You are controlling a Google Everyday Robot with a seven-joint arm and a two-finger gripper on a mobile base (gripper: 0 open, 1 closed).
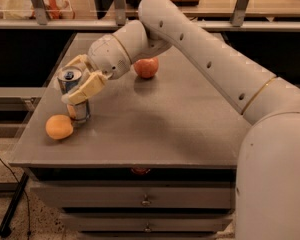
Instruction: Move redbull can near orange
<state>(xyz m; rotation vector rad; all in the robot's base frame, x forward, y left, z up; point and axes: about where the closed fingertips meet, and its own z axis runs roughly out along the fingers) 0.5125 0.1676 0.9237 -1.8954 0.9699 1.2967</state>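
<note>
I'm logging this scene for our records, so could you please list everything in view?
redbull can: one, blue and silver, upright near the table's front-left corner.
orange: one, yellow-orange, on the table close beside the can's base, towards the left edge.
apple: one, red, on the table farther back, partly hidden by the arm.
table: one, grey top, centre of view.
drawers: three, grey, under the tabletop.
shelf: one, wooden, behind the table.
gripper: one, cream fingers, shut on the can's upper part.
arm: one, white, reaching in from the lower right.
</note>
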